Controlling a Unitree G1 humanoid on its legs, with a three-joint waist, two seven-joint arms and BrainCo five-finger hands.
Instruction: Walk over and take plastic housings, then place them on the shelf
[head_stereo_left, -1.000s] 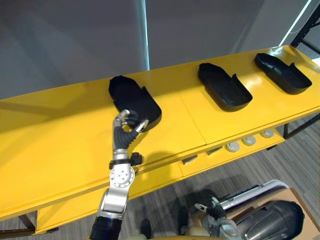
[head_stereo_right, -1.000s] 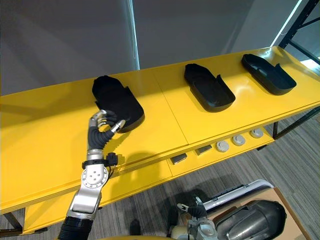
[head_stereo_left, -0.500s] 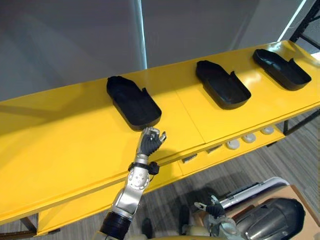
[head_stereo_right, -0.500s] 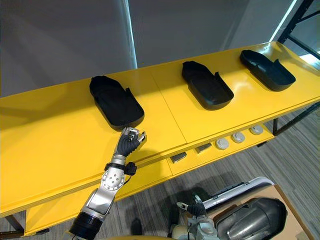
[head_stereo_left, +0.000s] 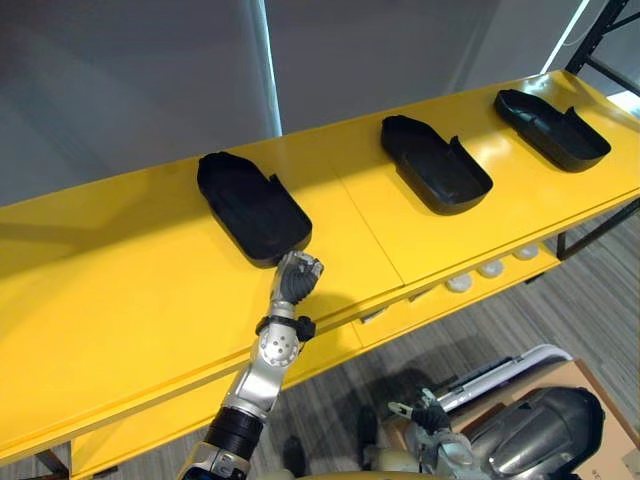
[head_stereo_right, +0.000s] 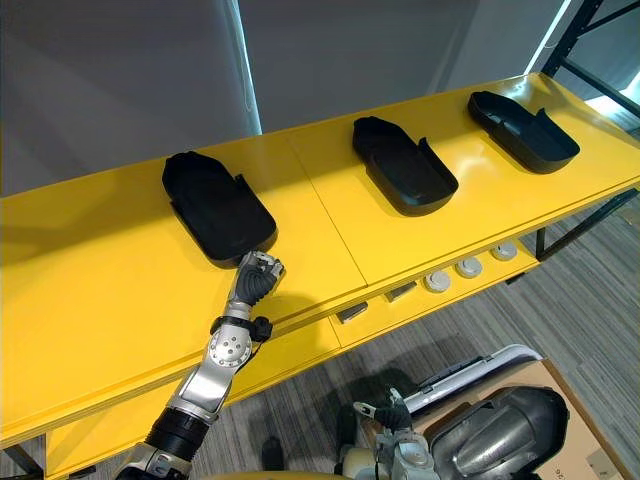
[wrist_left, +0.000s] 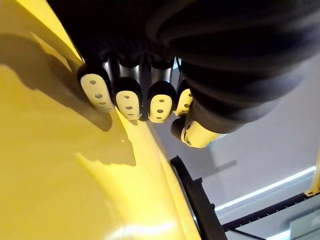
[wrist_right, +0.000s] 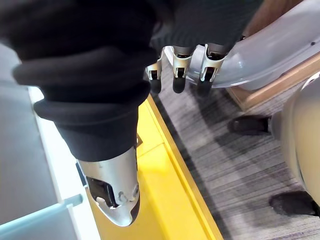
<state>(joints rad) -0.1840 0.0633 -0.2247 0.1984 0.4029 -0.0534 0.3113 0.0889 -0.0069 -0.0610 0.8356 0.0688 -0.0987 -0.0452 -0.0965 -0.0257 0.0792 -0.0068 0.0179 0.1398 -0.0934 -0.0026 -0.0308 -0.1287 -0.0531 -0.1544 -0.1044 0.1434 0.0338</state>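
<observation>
Three black plastic housings lie open side up along the yellow shelf top (head_stereo_left: 120, 290): a left one (head_stereo_left: 250, 205), a middle one (head_stereo_left: 435, 165) and a right one (head_stereo_left: 552, 130). My left hand (head_stereo_left: 297, 275) hovers over the yellow surface just in front of the left housing's near end, apart from it. Its fingers (wrist_left: 127, 102) are curled into the palm and hold nothing. A black rim (wrist_left: 197, 205) shows past them in the left wrist view. My right hand (wrist_right: 180, 70) hangs low beside me over the floor, fingers relaxed, empty.
A grey wall runs behind the shelf. Round discs (head_stereo_left: 490, 268) and small parts lie on a lower ledge under the front edge. A cardboard box (head_stereo_left: 600, 380) stands on the grey carpet at the lower right. A dark rack frame (head_stereo_left: 600, 40) rises at the far right.
My left hand has come off the left housing's near end, drawn back toward the front edge and curled shut. The camera has shifted slightly.
</observation>
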